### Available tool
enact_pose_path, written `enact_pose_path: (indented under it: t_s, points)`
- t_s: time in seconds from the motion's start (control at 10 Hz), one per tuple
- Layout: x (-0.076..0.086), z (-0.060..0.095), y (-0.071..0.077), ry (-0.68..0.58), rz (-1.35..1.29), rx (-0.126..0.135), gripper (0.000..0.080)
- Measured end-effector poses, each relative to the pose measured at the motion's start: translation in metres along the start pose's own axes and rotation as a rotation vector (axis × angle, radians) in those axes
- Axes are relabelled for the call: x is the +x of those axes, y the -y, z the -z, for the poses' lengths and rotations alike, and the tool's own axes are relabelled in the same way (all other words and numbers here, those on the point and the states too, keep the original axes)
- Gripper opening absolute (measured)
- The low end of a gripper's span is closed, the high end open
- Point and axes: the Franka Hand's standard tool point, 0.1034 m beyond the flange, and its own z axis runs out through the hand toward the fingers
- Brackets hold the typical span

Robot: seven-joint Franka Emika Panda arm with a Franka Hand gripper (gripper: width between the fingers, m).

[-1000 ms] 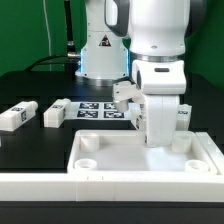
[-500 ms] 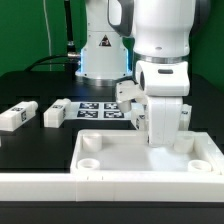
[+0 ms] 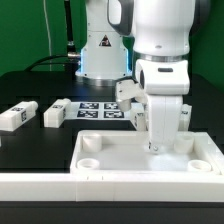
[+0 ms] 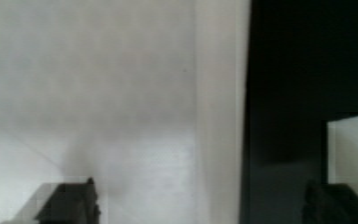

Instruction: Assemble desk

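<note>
The gripper (image 3: 153, 146) hangs at the twelve o'clock rim of the desk top (image 3: 120, 166), its fingers (image 4: 62, 203) wide apart, holding nothing; two legs (image 3: 18, 117) lie at ten o'clock

Desk top (image 3: 125, 158): white plastic rimmed rectangular tray, laid flat and open side up, seen across the lower half of the frame. Round sockets (image 3: 87, 162) are visible in its corners. Two small white block legs with black-and-white tags are laid loose on the dark counter (image 3: 40, 148) at mid left. Leg 1 (image 3: 10, 119) is at the frame edge, leg 2 (image 3: 28, 108) just beside it. None is seated in a socket.
</note>
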Motion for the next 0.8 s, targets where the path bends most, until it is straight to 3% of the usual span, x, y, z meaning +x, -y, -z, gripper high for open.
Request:
enact_pose_path:
  t_s: [0.1,0.4,0.6,0.8]
  points:
    - [0.0,0.002,0.0,0.001,0.0,-0.003,0.0622]
    - [-0.002,0.011,0.002,0.004,-0.003,-0.011,0.0644]
    - [-0.006,0.018,0.015,0.01,-0.051,-0.014,0.0648]
    - [-0.001,0.031,0.037,0.002,-0.204,-0.042,0.0648]
